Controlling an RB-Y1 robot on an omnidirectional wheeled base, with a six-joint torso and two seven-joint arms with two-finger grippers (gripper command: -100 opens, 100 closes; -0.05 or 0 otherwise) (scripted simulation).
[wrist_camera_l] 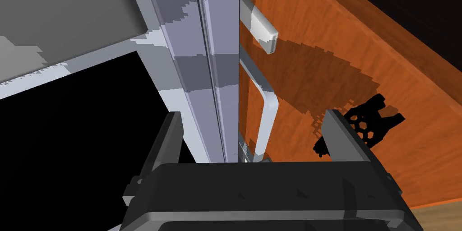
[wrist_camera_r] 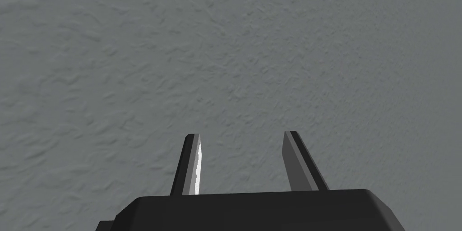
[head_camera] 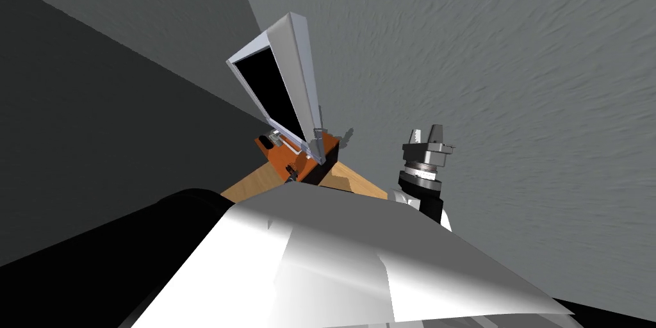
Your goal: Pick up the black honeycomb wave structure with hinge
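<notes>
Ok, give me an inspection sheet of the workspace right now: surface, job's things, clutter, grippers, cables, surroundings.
Surface: orange wooden top, partly in shadow.
Job's things: black honeycomb structure lies on the top, beside one finger of the left gripper, not between the fingers.
Clutter: grey framed panel with a bar handle rises from the top.
Grippers: left gripper open, empty; right gripper open, empty, away from the top.
Cables: nothing seen.
Surroundings: grey textured wall; black area inside the panel's frame.

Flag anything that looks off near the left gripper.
The black honeycomb piece lies on the orange wood surface outside the open left gripper, whose gap frames a light grey handle instead.
</notes>
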